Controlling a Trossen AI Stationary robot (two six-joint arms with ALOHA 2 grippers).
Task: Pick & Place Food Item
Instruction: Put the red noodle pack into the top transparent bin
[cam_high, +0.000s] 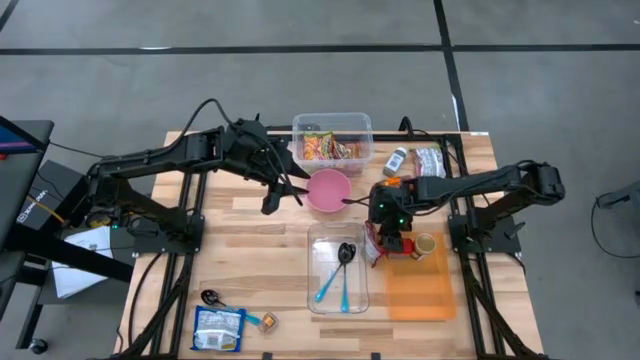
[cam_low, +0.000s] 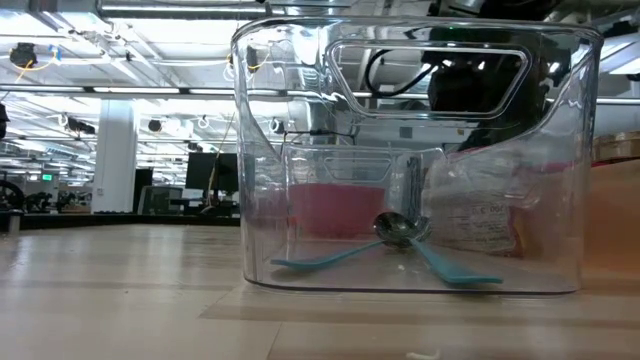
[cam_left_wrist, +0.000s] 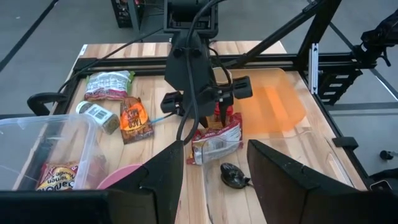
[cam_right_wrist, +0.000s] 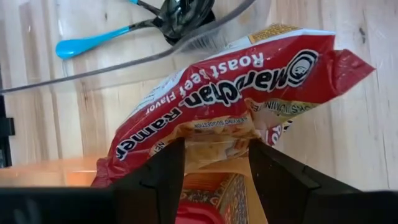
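1. Right gripper (cam_right_wrist: 211, 171), over the gap between the clear tray (cam_high: 322, 300) and the orange board (cam_high: 420, 290): we found its jaws part open at one edge of a red ramen packet (cam_right_wrist: 230, 99), which lay tilted against the tray's near wall.

Risk noted: we judged that a pinch here would be shallow, on a thin crinkly edge. A quick swing could let the packet slide free, and its low corner could catch the tray wall and drag the tray.

2. Clear tray: held two teal-handled spoons (cam_high: 333, 285), both lying flat.

3. Orange board: bare where we could see it, with a small cup (cam_high: 426, 245) and a red-lidded container at its far edge.

4. Pink bowl (cam_high: 328, 190), beyond the tray: we saw nothing in it.

5. Left gripper (cam_high: 272, 200), beside the pink bowl: jaws part open, nothing between them.

6. Clear tub (cam_high: 332, 122), farthest: held several bright snack packets (cam_high: 325, 148). Loose packets (cam_high: 430, 160) and a small bottle (cam_high: 397, 160) lay on the table (cam_high: 250, 260) beside it.

The tub still had plenty of room.
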